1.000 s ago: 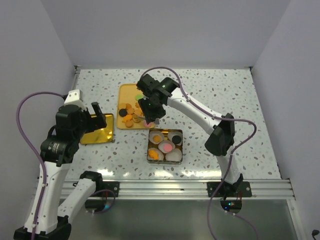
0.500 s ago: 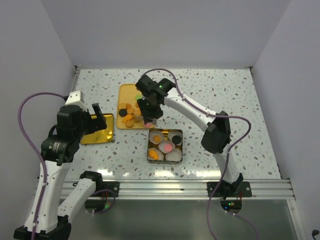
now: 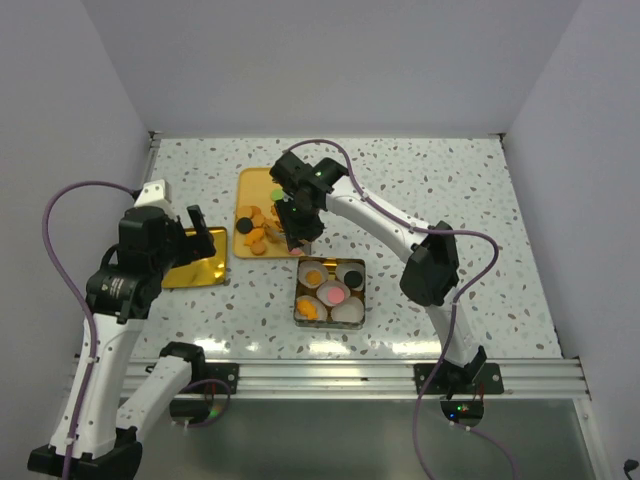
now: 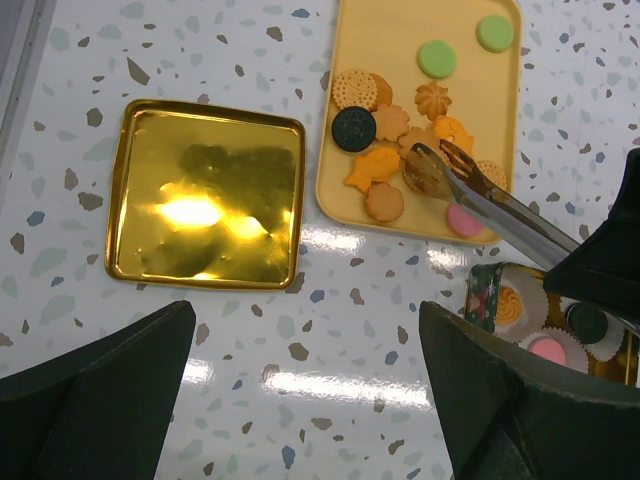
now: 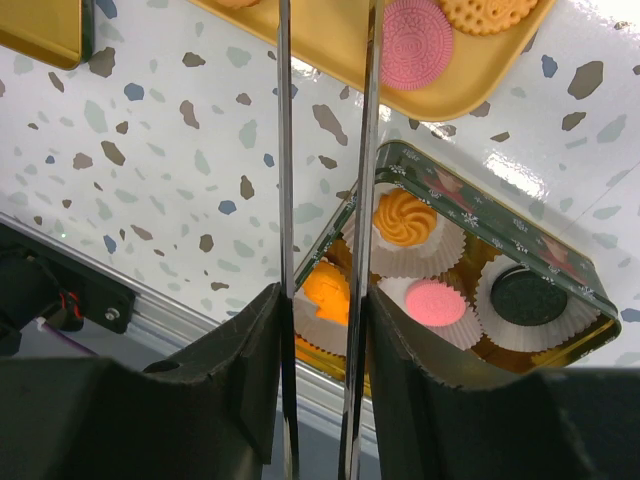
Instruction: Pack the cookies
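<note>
The cookies (image 3: 258, 228) lie in a heap on a yellow tray (image 3: 252, 182), mostly orange-brown, with black, green and pink ones (image 4: 385, 130). My right gripper (image 3: 300, 222) is shut on metal tongs (image 5: 283, 200). In the left wrist view the tongs' tips (image 4: 430, 170) sit around a brown cookie at the tray's near edge. A square tin (image 3: 300, 300) holds an orange, a pink (image 5: 437, 300) and a black cookie in white paper cups. My left gripper (image 4: 305, 330) stands open above bare table, near a gold lid (image 4: 205, 205).
The gold lid (image 3: 193, 258) lies flat to the left of the tray. The tin's green rim (image 5: 480, 195) is just in front of the tray. A metal rail (image 3: 330, 375) runs along the table's near edge.
The right arm has lowered the tongs a little over the cookie heap, and the tongs' arms have narrowed. The left arm has barely moved.
</note>
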Robot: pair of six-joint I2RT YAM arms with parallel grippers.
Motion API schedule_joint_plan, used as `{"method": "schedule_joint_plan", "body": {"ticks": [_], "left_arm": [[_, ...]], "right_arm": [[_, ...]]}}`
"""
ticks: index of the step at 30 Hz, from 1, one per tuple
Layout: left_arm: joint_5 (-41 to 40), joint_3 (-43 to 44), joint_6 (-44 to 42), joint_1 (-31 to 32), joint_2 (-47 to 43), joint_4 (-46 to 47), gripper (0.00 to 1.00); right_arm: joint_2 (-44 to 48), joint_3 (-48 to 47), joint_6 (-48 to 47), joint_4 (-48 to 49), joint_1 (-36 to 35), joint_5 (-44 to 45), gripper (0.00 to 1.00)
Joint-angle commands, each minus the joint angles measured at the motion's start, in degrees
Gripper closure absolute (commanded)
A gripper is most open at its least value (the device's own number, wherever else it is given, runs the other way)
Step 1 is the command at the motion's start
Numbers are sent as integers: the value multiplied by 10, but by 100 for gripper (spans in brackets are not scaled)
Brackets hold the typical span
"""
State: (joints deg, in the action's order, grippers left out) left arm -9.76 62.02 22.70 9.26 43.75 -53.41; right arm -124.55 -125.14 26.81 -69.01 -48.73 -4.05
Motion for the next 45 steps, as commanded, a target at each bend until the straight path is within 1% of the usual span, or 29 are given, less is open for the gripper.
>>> {"method": "schedule_joint_plan", "body": {"ticks": [1, 8, 13, 19, 20, 24, 28, 33, 36, 45], "left_arm": [[4, -1, -12, -5, 3, 26, 0], [7, -4, 1, -5, 5, 30, 0], [10, -8, 9, -5, 6, 36, 0], [10, -11, 20, -5, 7, 40, 0], [9, -11, 21, -5, 7, 40, 0], [6, -12, 25, -5, 8, 42, 0], [4, -13, 37, -5, 5, 40, 0], [1, -17, 52, -5, -9, 30, 0], [-2, -23, 60, -5, -20, 22, 0], [-10, -23, 75, -5, -46, -7, 0]], "right_arm": [[26, -11, 8, 5, 0, -10, 63], [62, 33, 6, 0, 0, -4, 65], [94, 61, -1, -12, 0, 19, 68], [118, 73, -13, -26, 0, 32, 69], [120, 74, -16, -27, 0, 33, 67], [135, 95, -22, -24, 0, 34, 55], [146, 121, -29, -21, 0, 32, 55], [151, 128, -38, -18, 0, 23, 60], [151, 135, -41, -10, 0, 19, 61], [125, 113, -47, -2, 0, 22, 59]]}}
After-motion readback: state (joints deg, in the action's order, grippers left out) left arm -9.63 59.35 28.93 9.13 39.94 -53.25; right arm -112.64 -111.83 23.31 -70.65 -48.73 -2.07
